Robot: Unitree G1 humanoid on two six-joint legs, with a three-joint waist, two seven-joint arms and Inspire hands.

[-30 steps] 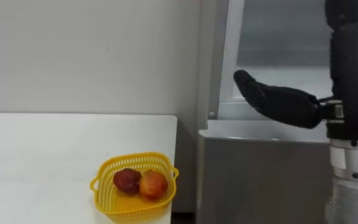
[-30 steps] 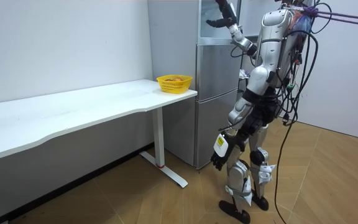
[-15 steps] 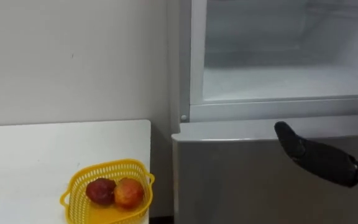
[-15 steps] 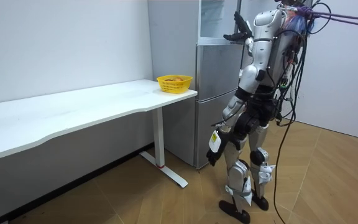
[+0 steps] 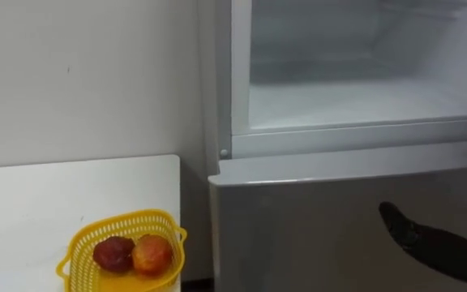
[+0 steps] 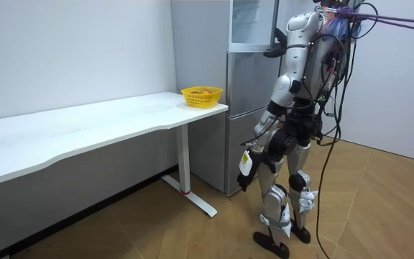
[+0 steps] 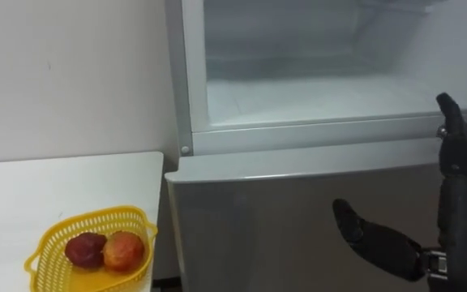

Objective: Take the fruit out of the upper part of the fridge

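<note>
A white table (image 5: pixel 23 203) takes the left, and near its right edge sits a yellow basket (image 5: pixel 128 216) holding two fruits that touch: a dark red fruit (image 5: pixel 113 253) on the left and an orange-red fruit (image 5: pixel 152 255) on the right. Just beside the table stands the fridge (image 5: pixel 298 219). Its upper compartment (image 5: pixel 355 97) is open with its white inside in view, above the shut grey lower door. At the lower right the right hand (image 5: pixel 428 242) reaches in before that lower door, below the open compartment, its dark fingers spread wide apart with nothing in them. In the room view the robot stands upright facing the fridge, and its left hand (image 6: pixel 244 181) hangs beside its thigh.
</note>
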